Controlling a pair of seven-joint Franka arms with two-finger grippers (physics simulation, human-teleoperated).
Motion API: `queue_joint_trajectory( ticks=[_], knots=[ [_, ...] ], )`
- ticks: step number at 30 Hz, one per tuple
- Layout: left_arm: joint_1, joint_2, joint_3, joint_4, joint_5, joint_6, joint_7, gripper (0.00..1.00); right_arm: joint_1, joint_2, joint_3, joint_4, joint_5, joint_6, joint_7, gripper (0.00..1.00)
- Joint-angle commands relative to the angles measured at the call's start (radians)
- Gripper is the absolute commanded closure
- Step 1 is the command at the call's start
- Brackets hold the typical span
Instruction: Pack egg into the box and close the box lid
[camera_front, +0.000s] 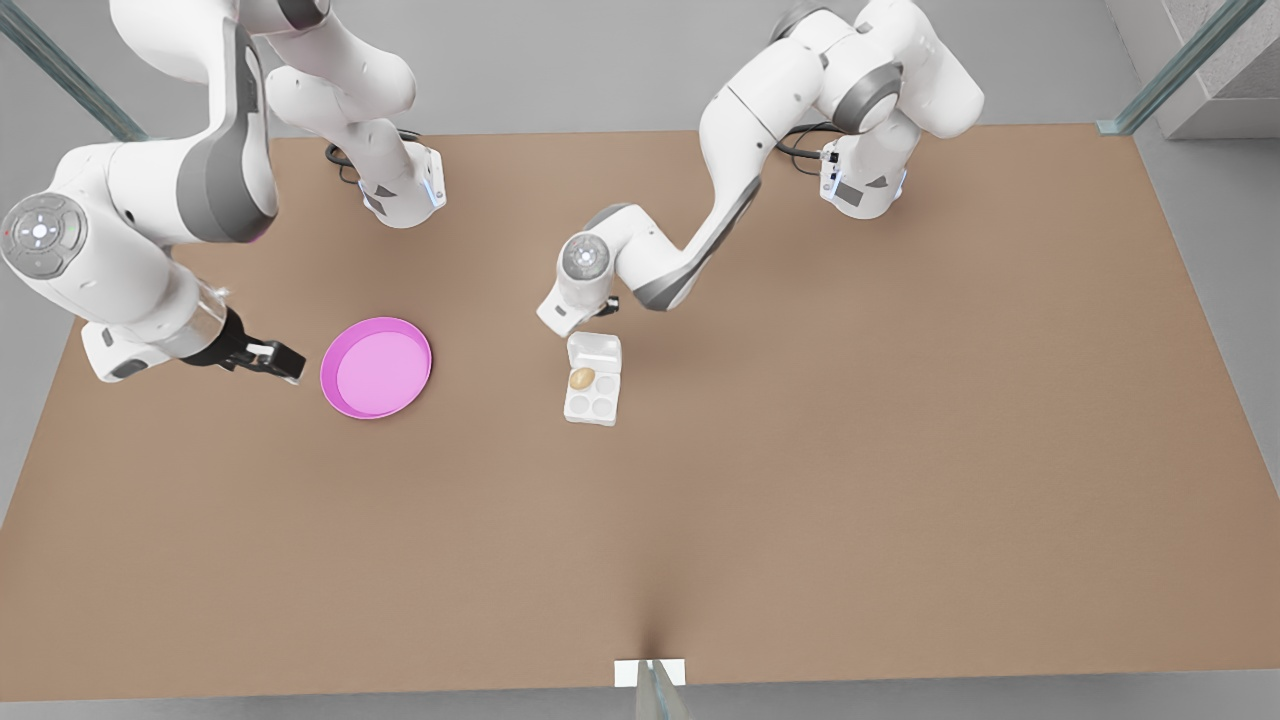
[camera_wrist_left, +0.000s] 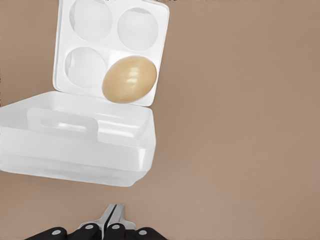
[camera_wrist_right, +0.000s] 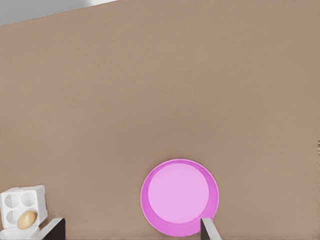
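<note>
Brown bench (camera_front: 800, 450) with a small white box (camera_front: 591, 392) near its middle, on the bare top. Box open, four round cups facing up. The egg (camera_front: 582, 378) in one of those cups: the cup next to the hinge, on the front view's left. Tan and smooth, tucked into its cup, the other three cups bare. The box lid (camera_front: 594, 352) flipped back behind the cups, on the side toward the arm bases, its shallow inner dent seen in the left wrist view. Joined to the box along one edge, not covering any cup. The left gripper (camera_wrist_left: 114, 215) near the far edge of the lid, on the side away from the cups, at the end of the arm bent low over the middle of the bench. Fingers (camera_wrist_left: 107, 217) pressed together, pinching nothing; cannot tell if touching the lid. The right gripper (camera_front: 290, 365) at the front view's left, just beside the round pink dish (camera_front: 326, 378), pointing toward it. Fingers spread apart, nothing between them, not touching the dish. Pink dish flat on the bench, well apart from the box, on the front view's left of it, with nothing inside.
</note>
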Motion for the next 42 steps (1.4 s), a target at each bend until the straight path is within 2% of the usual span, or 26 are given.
queue_joint_trajectory(
  ticks=[1,19,30,32,33,34,35,36,38,39,40,42],
  knots=[
    [0.001,0.008,0.001,0.0,0.027,0.038,-0.451,0.79,-0.001,0.0,-0.001,0.002,0.003,-0.03,-0.197,0.0],
    [0.05,0.005,0.007,0.029,0.095,-0.011,-0.449,0.79,-0.022,-0.001,-0.001,0.005,0.006,-0.024,-0.188,0.0],
    [0.146,0.03,0.006,0.094,0.167,-0.007,-0.446,0.79,-0.027,-0.001,-0.004,0.005,0.006,-0.024,-0.191,0.0],
    [0.142,0.005,0.004,0.158,0.178,-0.145,-0.446,0.79,-0.027,-0.001,-0.005,0.005,0.006,-0.024,-0.191,0.0],
    [0.147,-0.002,0.001,0.275,0.167,-0.35,-0.445,0.79,-0.027,-0.001,-0.005,0.005,0.006,-0.024,-0.191,0.0],
    [0.193,-0.019,-0.002,0.348,0.136,-0.494,-0.42,0.72,-0.027,-0.001,-0.005,0.005,0.006,-0.024,-0.191,0.0],
    [0.337,-0.053,-0.002,0.384,0.104,-0.634,-0.27,0.1,-0.027,-0.001,-0.005,0.005,0.006,-0.024,-0.191,0.0],
    [0.49,-0.062,0.002,0.384,0.106,-0.702,-0.106,0.0,-0.027,-0.001,-0.005,0.005,0.006,-0.024,-0.191,0.0],
    [0.77,-0.062,0.015,0.384,0.136,-0.705,0.652,0.0,-0.027,-0.001,-0.005,0.005,0.006,-0.024,-0.191,0.0],
    [0.846,-0.142,0.016,0.39,0.199,-0.787,0.887,0.0,-0.027,-0.001,-0.005,0.005,0.006,-0.024,-0.191,0.0],
    [0.862,-0.254,0.019,0.387,0.199,-0.867,0.993,0.0,-0.027,-0.001,-0.005,0.005,0.006,-0.024,-0.191,0.0],
    [0.853,-0.553,0.019,0.209,0.198,-0.895,1.125,0.0,-0.027,-0.001,-0.005,0.005,0.005,-0.024,-0.191,0.0]
  ],
)
